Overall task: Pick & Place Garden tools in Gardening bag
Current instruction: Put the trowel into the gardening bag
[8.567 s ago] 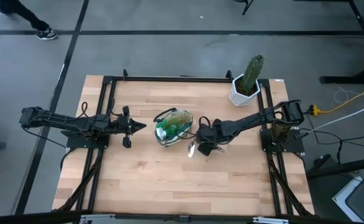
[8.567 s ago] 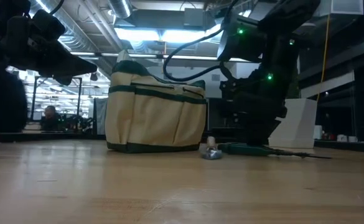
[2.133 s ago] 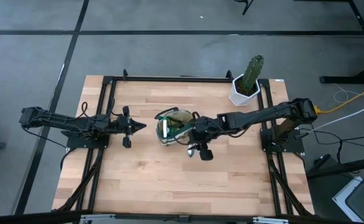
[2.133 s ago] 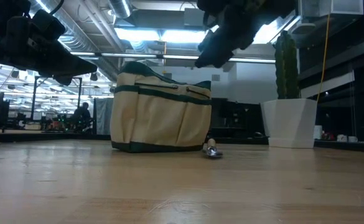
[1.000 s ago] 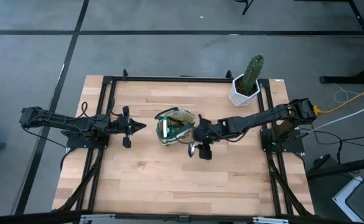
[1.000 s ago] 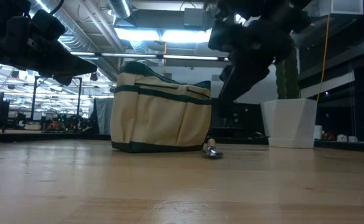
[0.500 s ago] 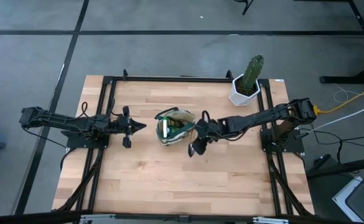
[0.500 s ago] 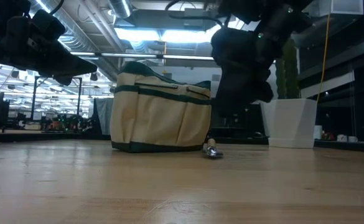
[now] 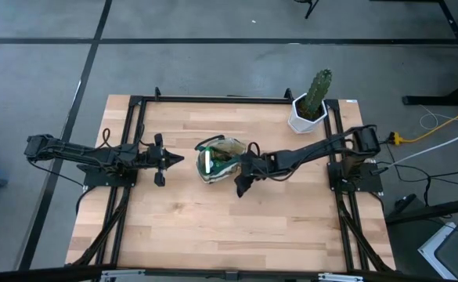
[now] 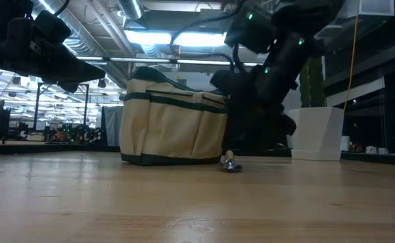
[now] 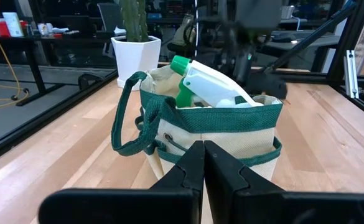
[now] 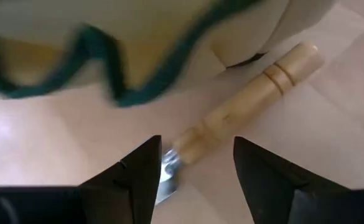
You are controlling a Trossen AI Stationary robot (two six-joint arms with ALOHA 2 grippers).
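Between our right gripper's (image 12: 194,168) spread fingers: the wooden-handled trowel (image 12: 244,118), flat on the table (image 9: 182,227), not yet gripped. In two seconds we've swung from above the gardening bag (image 9: 218,159) down to its 4 o'clock side, where the trowel lies just beside the bag's base. Reads as one drop-off done and the next pick lined up. Farther out, a spray bottle (image 11: 213,87) stands in the bag. Left gripper (image 9: 172,160) parked at the bag's 9 o'clock, fingers pressed together. Potted cactus (image 9: 313,100) at 2 o'clock, untouched.
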